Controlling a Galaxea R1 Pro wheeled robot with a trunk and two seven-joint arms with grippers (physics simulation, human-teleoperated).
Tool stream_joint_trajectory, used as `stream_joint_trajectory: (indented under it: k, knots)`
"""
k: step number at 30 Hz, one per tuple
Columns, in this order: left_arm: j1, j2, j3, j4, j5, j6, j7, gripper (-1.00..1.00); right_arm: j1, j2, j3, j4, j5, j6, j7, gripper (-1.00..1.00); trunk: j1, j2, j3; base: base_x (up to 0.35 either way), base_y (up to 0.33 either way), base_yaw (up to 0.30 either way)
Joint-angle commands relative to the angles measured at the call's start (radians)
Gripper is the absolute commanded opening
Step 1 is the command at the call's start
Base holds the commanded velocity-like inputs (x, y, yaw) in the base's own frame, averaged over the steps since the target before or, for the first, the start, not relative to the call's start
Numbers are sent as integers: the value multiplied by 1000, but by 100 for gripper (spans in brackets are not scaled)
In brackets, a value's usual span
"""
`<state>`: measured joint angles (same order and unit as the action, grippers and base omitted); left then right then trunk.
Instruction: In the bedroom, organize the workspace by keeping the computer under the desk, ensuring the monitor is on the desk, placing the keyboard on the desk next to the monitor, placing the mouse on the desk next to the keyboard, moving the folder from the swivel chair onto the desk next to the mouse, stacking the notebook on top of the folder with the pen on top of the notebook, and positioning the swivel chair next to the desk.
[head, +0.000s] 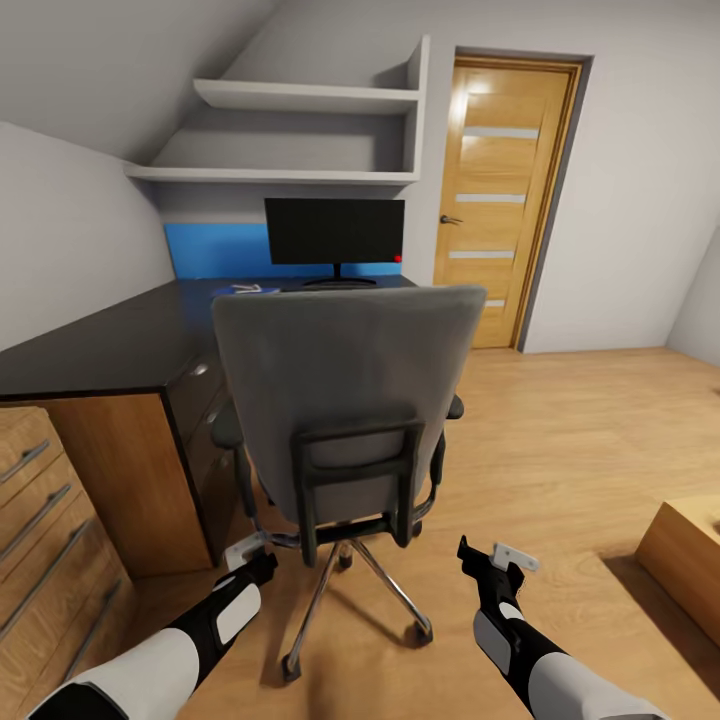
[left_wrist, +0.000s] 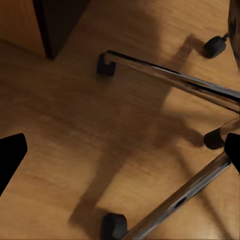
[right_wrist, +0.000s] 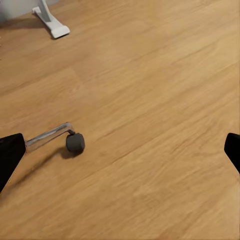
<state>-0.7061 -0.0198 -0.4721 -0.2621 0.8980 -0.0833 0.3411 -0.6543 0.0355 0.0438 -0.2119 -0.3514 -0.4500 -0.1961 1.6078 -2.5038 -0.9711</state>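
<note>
Head view: the swivel chair (head: 345, 390) is seen from behind, facing the desk (head: 110, 345), where the monitor (head: 334, 232) stands at the back edge. Left gripper (head: 250, 562) and right gripper (head: 492, 562) are held wide open, empty. The chair's seat is hidden; reaching it is judged next.

1. The head camera is looking forward and down from behind the grey fabric swivel chair (head: 350, 400), toward the glossy black surface (head: 120, 345) and the wooden door (head: 505, 200).
2. The left wrist camera is facing down, close over the honey-coloured wood floor (left_wrist: 75, 125), sharing the chair's chrome base.
3. The right wrist camera is also looking down at that floor, sharing one black castor (right_wrist: 75, 143).
</note>
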Motion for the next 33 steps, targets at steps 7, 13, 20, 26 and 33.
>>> stream_joint_trajectory:
  k: [7, 13, 20, 26, 33]
  knots:
    - [-1, -8, -21, -20, 10, -1, -1, 100, -1, 1, 5, 0, -2, -2, -5, 100, 0, 0, -1, 322, 0, 0]
    - [-1, -20, -104, -20, 12, -1, -1, 100, -1, 1, 5, 0, -1, -2, -5, 100, 0, 0, -1, 323, 0, 0]
    - [-1, -20, -118, -20, 13, -2, -1, 100, -1, 1, 5, 0, -1, -2, -5, 100, 0, 0, -1, 321, 0, 0]
    - [-1, -19, -117, -20, 16, -4, 1, 100, -1, 0, 5, 0, -1, -2, -5, 100, 0, 0, -1, 3, 0, 0]
    - [-1, -19, -117, -20, 16, -4, 1, 100, -1, 1, 6, 0, -1, -2, -4, 100, 0, 0, -1, -306, 0, 0]
